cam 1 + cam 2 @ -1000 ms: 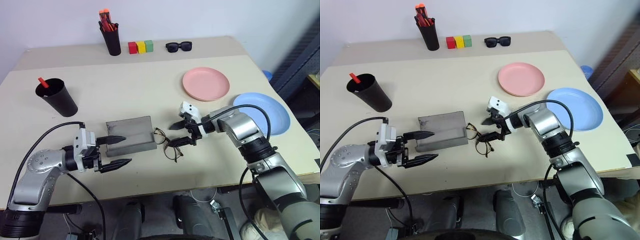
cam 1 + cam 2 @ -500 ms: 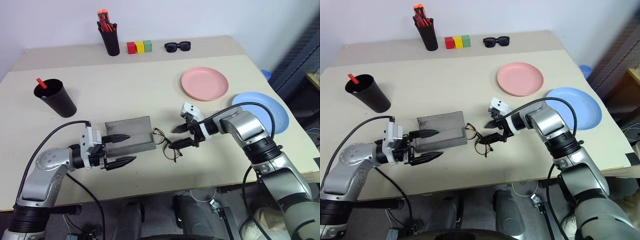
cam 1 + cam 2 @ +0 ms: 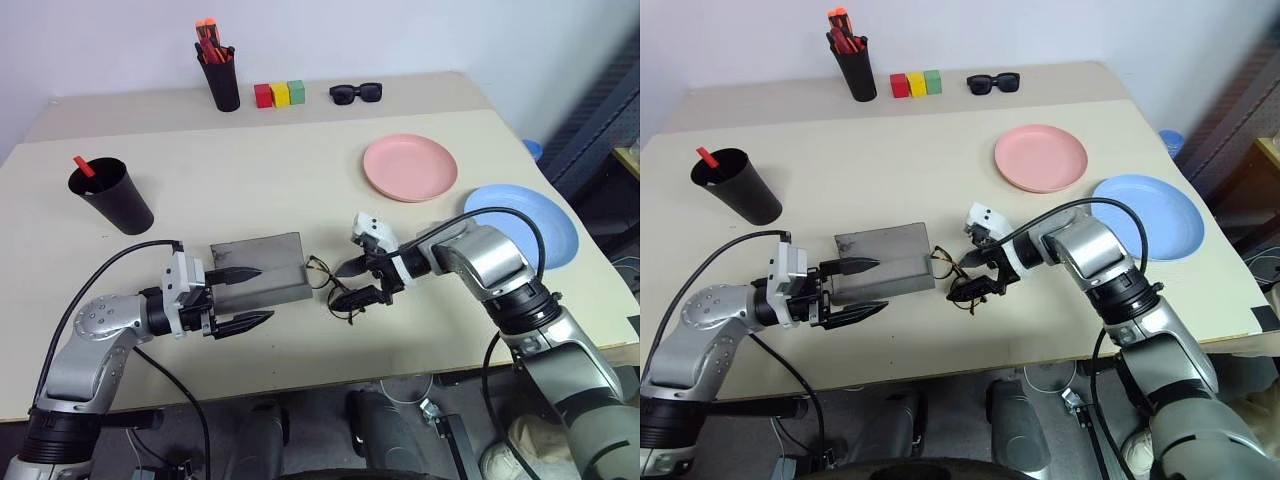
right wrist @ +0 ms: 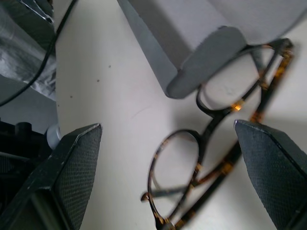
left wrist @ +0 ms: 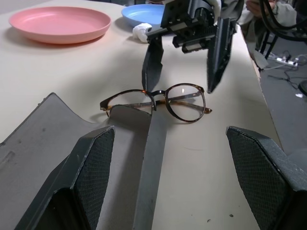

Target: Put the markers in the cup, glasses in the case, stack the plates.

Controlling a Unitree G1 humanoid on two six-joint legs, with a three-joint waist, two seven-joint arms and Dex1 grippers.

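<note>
The right pincer (image 3: 356, 283) hung spread wide over the glasses (image 3: 336, 290), one finger on either side of the frame and nothing yet pinched. The glasses lay folded on the bench (image 3: 300, 190), one lens tucked against the raised lip of the open grey case (image 3: 258, 272). The left pincer (image 3: 240, 298) was likewise spread, straddling the case's near edge without clamping it.

The chief risk appeared to be the thin wire frame: closing on a lens rim or a hinge rather than the bridge could twist the glasses or let them slip, and dragging them could catch the lip and shove the unheld case along the bench. A low approach might also press the fingertips into the benchtop.

Beyond, the pink plate (image 3: 411, 167) and blue plate (image 3: 524, 224) lay apart, unstacked, and the black cup (image 3: 111, 195) held a red-capped marker (image 3: 85, 165). Whether a second marker stood inside it could not be made out. Whether the right fingertips touched the frame was hard to judge.
</note>
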